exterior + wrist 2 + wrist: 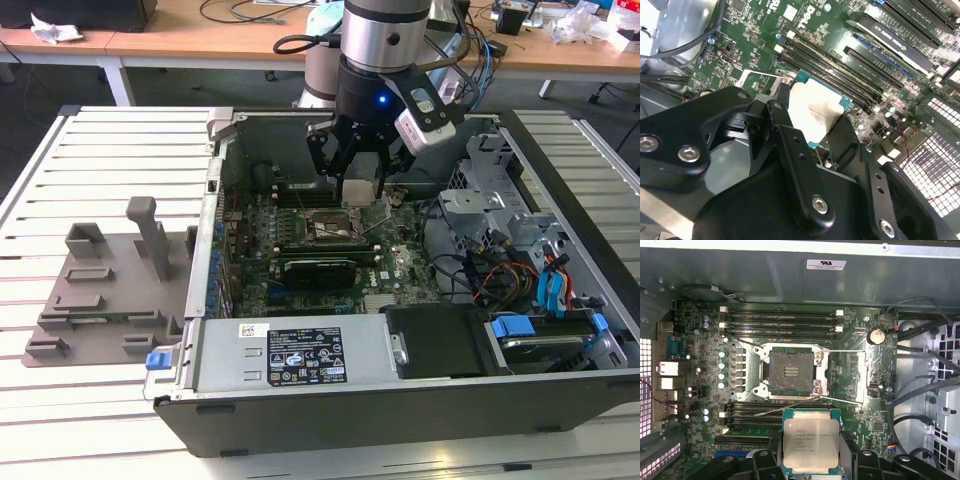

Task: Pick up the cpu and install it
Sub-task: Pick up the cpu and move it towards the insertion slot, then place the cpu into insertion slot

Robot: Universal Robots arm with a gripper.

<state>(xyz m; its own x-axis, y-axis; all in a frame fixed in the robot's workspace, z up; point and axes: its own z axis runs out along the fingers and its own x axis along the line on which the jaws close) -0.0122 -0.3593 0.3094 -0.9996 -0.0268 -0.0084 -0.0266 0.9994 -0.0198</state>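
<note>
A slatted white table (110, 150) carried an open computer case (300, 355), its motherboard (705, 365) facing up. The gripper (356, 180) was closed on the cpu (811, 442), pinching its opposite edges and holding it level in the air just beside the socket (790, 372). The socket stood open and empty. The pickup looked done; seating the chip in the socket was not.
</note>
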